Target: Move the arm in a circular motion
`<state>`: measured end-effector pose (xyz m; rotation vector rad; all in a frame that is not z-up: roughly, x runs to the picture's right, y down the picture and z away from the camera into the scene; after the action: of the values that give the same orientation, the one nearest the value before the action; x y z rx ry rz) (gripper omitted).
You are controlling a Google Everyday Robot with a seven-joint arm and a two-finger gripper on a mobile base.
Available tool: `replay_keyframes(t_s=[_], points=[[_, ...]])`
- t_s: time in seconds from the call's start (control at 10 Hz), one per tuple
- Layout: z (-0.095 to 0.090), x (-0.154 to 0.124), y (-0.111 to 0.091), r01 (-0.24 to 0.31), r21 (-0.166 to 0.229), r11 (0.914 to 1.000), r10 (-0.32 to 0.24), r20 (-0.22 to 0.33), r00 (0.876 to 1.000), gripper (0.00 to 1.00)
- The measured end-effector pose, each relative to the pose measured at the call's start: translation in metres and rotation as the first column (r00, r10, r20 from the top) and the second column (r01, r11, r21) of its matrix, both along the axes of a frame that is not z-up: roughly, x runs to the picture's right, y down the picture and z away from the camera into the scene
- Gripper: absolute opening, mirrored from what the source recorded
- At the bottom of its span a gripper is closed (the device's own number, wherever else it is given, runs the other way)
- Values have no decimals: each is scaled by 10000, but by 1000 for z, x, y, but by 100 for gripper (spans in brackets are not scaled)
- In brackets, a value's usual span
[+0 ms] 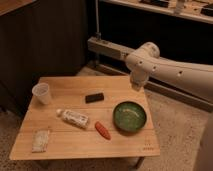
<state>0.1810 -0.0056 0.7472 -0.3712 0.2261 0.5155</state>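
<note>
my arm (pixel 172 70) reaches in from the right of the wooden table (pixel 70 86), rounded joint hanging over the table's far right corner. a short end piece points down there; my gripper (pixel 136 84) is at that tip, above the table's back edge, touching nothing - open or closed, can't tell. on the table: green bowl (pixel 129 116) right side, orange-red item (pixel 102 130) just beside it, white bottle (pixel 74 118) middle, black block (pixel 94 97) toward the back, cup (pixel 41 93) far left, packet (pixel 40 140) near-left corner.

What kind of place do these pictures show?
Probably a lab or office test area: a low wooden table set with a green bowl, dark shelving behind, and an off-white robot arm. Its pincer is above the table's back edge.
</note>
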Motion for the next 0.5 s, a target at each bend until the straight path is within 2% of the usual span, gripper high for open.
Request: replay_keyframes(t_s=[0.2, 0.5], points=[[-11, -1, 11, 167, -14, 9999, -167, 89, 9998, 1], [-18, -41, 28, 792, -335, 9963, -779, 393, 9962, 1]])
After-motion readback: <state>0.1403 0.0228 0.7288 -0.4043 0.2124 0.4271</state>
